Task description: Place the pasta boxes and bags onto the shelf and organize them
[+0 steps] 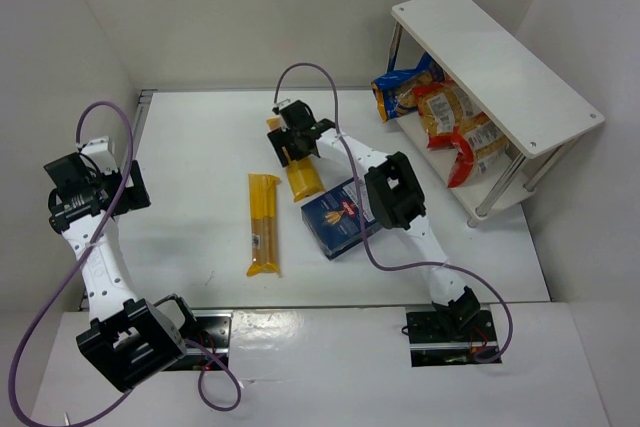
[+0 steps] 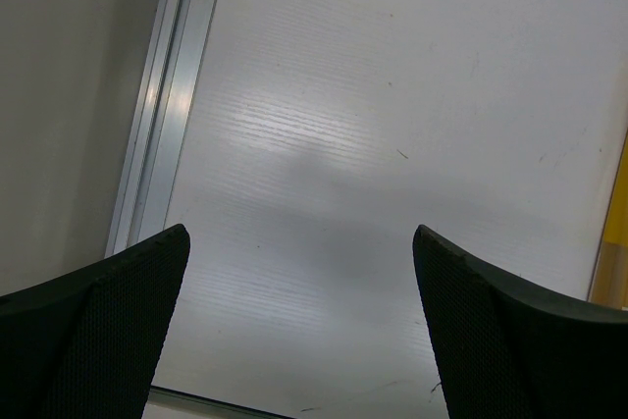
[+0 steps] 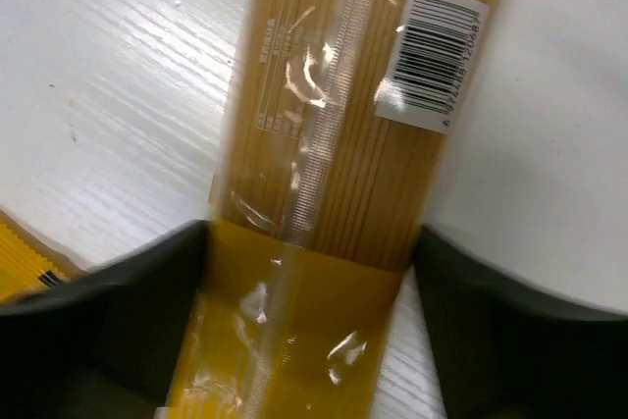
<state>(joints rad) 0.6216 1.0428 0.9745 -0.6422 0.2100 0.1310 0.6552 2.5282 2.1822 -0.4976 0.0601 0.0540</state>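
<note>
Slip risk: right gripper (image 3: pixel 312 262) pinches the spaghetti pack (image 3: pixel 334 115) near its middle.
About half the pack juts out on each side of your fingers (slick film), so it may sag or slide free before reaching the shelf (image 1: pixel 500 57), well off to the right. Left gripper (image 2: pixel 299 252) is spread and idle.

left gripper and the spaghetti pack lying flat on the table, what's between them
Only bare table separates the left gripper from the flat spaghetti pack, as the top external view shows.
</note>
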